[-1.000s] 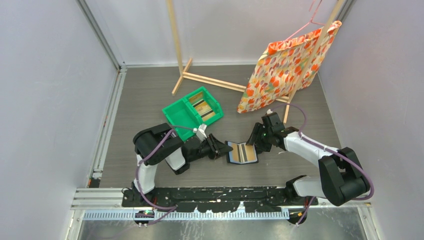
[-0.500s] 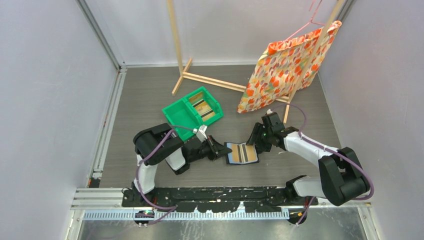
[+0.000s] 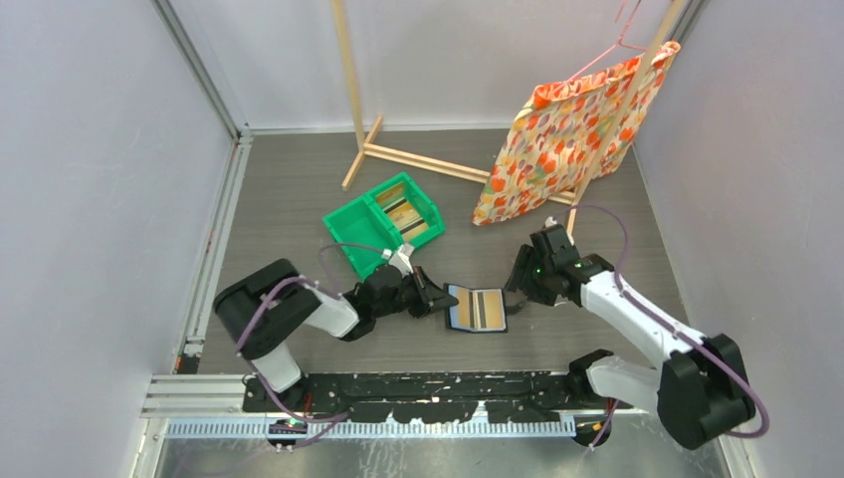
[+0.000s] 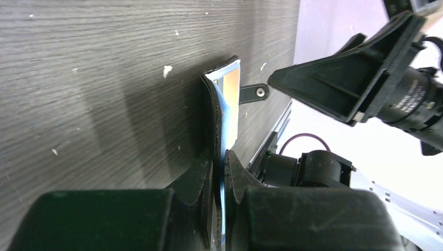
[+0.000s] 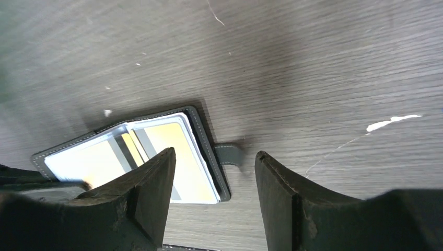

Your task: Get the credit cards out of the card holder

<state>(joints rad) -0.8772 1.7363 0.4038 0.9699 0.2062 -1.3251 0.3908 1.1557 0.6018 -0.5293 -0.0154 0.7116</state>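
Note:
The dark card holder (image 3: 478,308) lies open on the table between both arms, with orange-tan credit cards (image 3: 485,307) in its pockets. My left gripper (image 3: 438,299) is shut on the holder's left edge; the left wrist view shows the jaws pinching the holder (image 4: 213,120) edge-on. My right gripper (image 3: 515,287) is open just above the holder's right edge. In the right wrist view the holder (image 5: 205,144), a card (image 5: 177,151) and the closing tab (image 5: 229,154) lie between and below my open right gripper (image 5: 214,162).
A green two-compartment bin (image 3: 383,221) with cards in its right compartment stands behind the holder. A wooden rack (image 3: 398,154) with an orange flowered cloth (image 3: 572,124) on a hanger stands at the back right. Walls close in left, right and back.
The left arm has closed its gripper further on the holder, which has shifted slightly left. The right gripper has backed off to the right of the holder's edge.

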